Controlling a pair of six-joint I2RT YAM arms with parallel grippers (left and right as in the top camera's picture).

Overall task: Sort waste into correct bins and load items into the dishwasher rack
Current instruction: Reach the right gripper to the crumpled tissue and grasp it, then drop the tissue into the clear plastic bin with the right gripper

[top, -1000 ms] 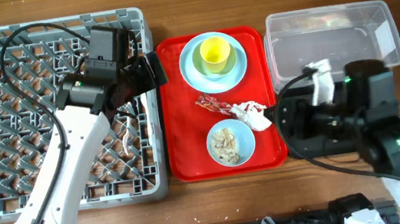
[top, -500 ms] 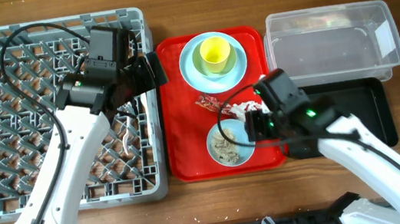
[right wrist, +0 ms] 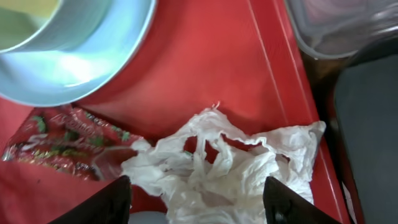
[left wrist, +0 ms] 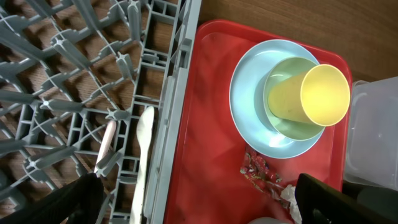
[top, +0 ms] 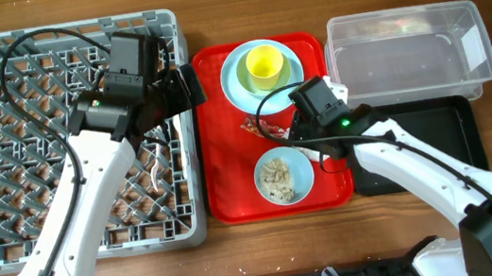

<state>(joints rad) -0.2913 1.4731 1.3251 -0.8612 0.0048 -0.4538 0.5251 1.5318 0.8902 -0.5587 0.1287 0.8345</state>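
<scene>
My right gripper (right wrist: pixel 196 202) is open, its fingers either side of the crumpled white napkin (right wrist: pixel 224 168) on the red tray (top: pixel 220 160). In the overhead view this gripper (top: pixel 310 137) covers most of the napkin. The red shiny wrapper (right wrist: pixel 62 140) lies just left of the napkin and also shows in the overhead view (top: pixel 259 127). A blue bowl with rice scraps (top: pixel 282 176) sits at the tray's front. The yellow cup (left wrist: pixel 311 96) stands in a greenish bowl on the blue plate (left wrist: pixel 249 106). My left gripper (top: pixel 184 87) is open and empty over the rack's right edge.
The grey rack (top: pixel 0 151) fills the left side; a white utensil (left wrist: pixel 144 143) lies in it by the right wall. The clear tub (top: pixel 406 50) stands at the back right, with the black tray (top: pixel 438 146) in front of it.
My right arm has come down to the napkin on the red tray. The left arm has not moved.
</scene>
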